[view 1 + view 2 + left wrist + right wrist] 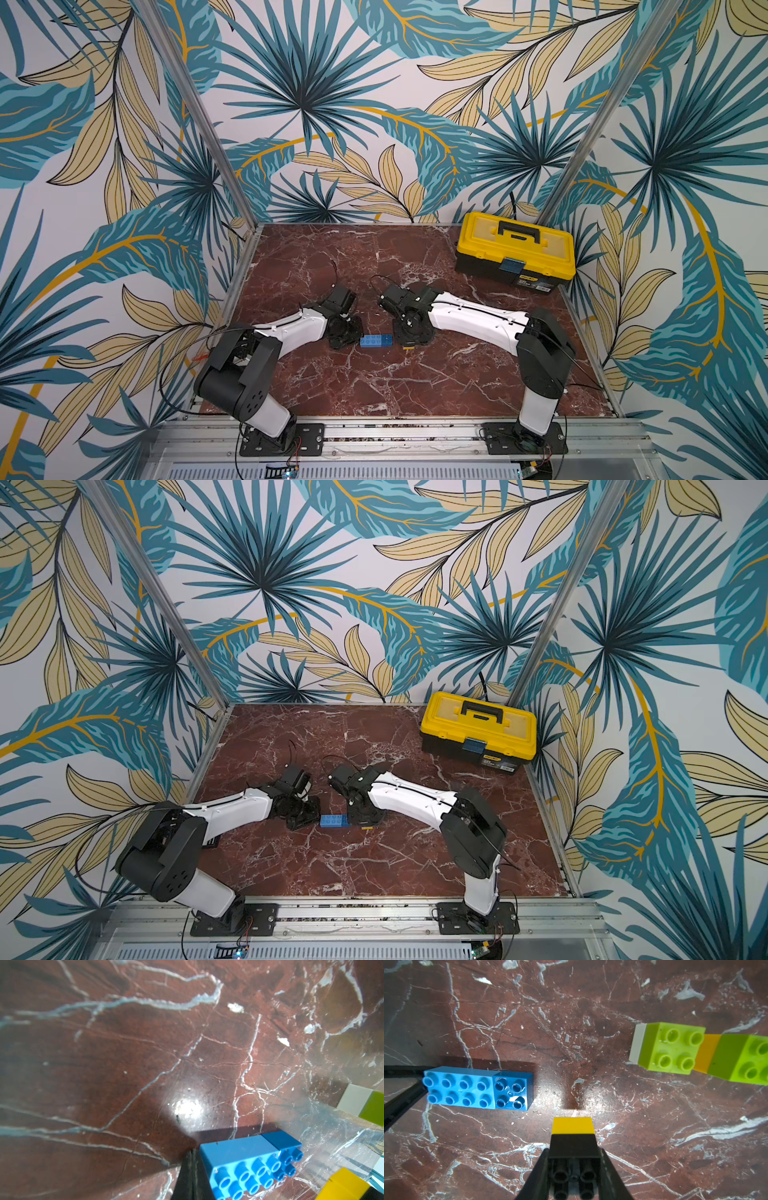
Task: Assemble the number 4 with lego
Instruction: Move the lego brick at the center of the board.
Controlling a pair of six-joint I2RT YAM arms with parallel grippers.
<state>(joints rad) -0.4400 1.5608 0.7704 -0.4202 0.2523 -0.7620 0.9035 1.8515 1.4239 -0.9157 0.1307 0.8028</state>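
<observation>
Marbled desk (374, 386), toolbox (515, 249) at back.
Left tool (192, 1159) shut beside blue bricks (458, 1088); black-yellow stack (572, 1126) clamped by right tool (574, 1154).

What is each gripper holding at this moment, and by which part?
The right gripper clamps the black brick by two opposite sides, with a yellow brick joined to it. The left gripper is shut, holding nothing.

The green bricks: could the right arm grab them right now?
Probably not yet. The right gripper is shut on a black-and-yellow stack, so its jaws are full. The bare table between it and the green bricks looks free, though.
</observation>
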